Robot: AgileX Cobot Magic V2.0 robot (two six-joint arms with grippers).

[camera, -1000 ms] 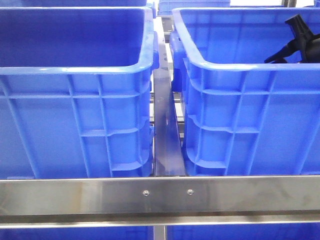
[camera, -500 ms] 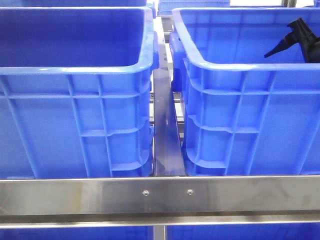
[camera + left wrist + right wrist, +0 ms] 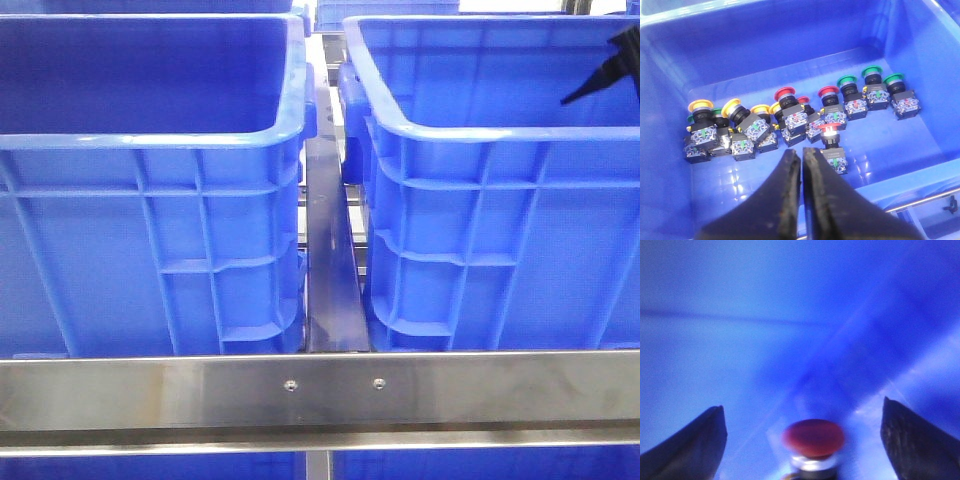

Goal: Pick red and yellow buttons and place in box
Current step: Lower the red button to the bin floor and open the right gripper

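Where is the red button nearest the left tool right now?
In the left wrist view, that red button sits on the blue bin floor just beyond the shut left tool, a little nearer the tool than the row of red, yellow and green buttons.

- front view is evenly bright and sharp; the steel rail (image 3: pixel 320 390) shows soft glare.
- left wrist view is clear, with white glints on the blue bin floor (image 3: pixel 740 185).
- right wrist view is heavily blurred; the red button (image 3: pixel 813 437) is smeared, out of focus.
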